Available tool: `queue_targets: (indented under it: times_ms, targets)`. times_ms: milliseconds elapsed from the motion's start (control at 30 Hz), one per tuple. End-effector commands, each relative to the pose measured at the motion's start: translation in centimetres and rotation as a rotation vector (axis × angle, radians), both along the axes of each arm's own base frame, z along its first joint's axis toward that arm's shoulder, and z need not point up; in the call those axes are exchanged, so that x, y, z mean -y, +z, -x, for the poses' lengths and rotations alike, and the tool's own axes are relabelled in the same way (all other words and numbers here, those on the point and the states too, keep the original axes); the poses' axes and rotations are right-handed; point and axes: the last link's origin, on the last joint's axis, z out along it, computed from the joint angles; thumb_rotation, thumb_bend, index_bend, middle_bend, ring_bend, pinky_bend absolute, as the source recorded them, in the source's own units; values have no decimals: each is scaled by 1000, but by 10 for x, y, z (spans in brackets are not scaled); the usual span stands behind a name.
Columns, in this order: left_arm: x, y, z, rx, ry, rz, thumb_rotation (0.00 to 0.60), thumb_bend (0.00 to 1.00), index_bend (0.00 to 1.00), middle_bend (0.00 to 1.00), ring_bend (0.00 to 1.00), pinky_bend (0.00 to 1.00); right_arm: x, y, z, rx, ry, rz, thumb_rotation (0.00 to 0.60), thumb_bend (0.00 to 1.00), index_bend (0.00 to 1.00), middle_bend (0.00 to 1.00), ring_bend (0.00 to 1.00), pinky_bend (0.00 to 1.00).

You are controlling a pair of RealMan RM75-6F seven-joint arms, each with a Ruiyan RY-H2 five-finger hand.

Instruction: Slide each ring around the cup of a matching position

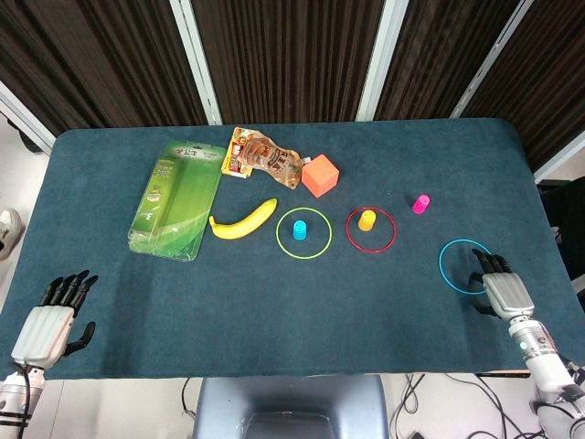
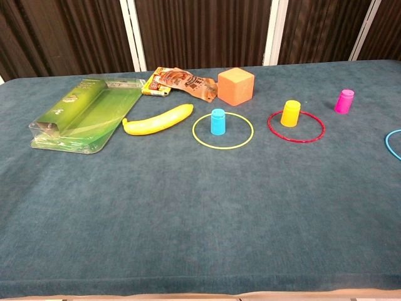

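My right hand (image 1: 499, 291) is hovering with fingers (image 1: 482, 266) half curled over the thin blue plastic ring's (image 1: 465, 266) right edge, well short of the small magenta plastic cup (image 1: 420, 203). Pressing unevenly, I would risk the ring skidding out from under my fingers.

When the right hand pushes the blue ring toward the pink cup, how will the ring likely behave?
The blue ring looks thin and flat, so it is probably light and should slide. The felt-like table may drag it, letting fingers ride over its rim. It could topple the small pink cup.
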Motion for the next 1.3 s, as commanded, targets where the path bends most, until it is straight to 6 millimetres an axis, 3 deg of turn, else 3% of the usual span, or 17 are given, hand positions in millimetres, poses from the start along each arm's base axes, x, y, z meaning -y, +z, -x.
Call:
queue_targets:
  times_ms: [33, 533, 933, 1300]
  targets:
    - [0, 0, 0, 0, 0, -1, 600, 441, 0, 0, 0, 19, 0, -2, 0, 1, -2, -3, 600, 494, 657, 27, 0, 0]
    - [0, 1, 1, 1, 1, -4, 600, 441, 0, 0, 0, 20, -2, -4, 0, 2, -2, -1, 600, 496, 710, 38, 0, 0]
    - [4, 1, 1, 3, -1, -4, 600, 441, 0, 0, 0, 21, -5, -5, -1, 10, 6, 6, 600, 502, 862, 100, 0, 0]
    - [-2, 2, 1, 4, -1, -7, 600, 442, 0, 0, 0, 22, -4, -6, -4, 2, 36, 22, 600, 503, 930, 135, 0, 0]
